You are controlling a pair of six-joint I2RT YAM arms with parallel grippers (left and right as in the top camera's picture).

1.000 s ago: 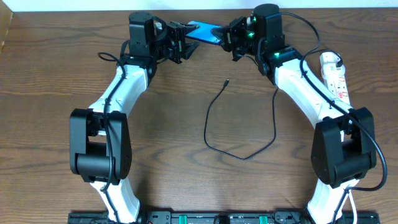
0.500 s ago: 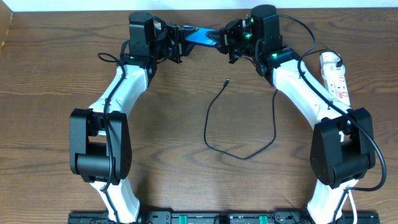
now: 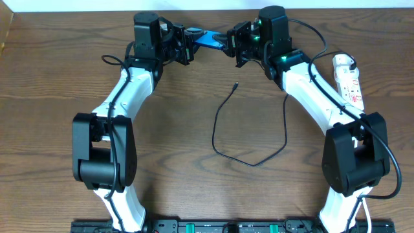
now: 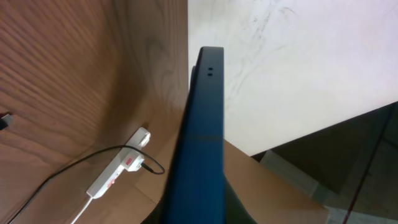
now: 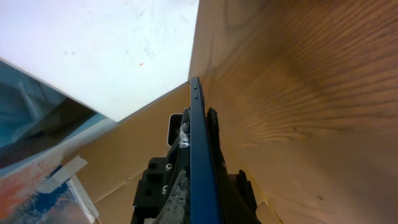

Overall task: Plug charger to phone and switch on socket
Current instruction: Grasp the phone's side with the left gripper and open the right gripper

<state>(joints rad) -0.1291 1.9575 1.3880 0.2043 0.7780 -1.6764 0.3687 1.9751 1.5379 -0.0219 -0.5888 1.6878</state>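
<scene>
Wooden table (image 3: 52,129) holds slack charger (image 3: 214,133) centre, socket (image 3: 349,81) far right.

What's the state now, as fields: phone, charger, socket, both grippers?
left gripper: shut on phone
right gripper: shut on phone
phone: roughly flat in the air, gripped at both ends
charger: loose on table, tip not in phone
socket: right side of table; switch state unclear
</scene>
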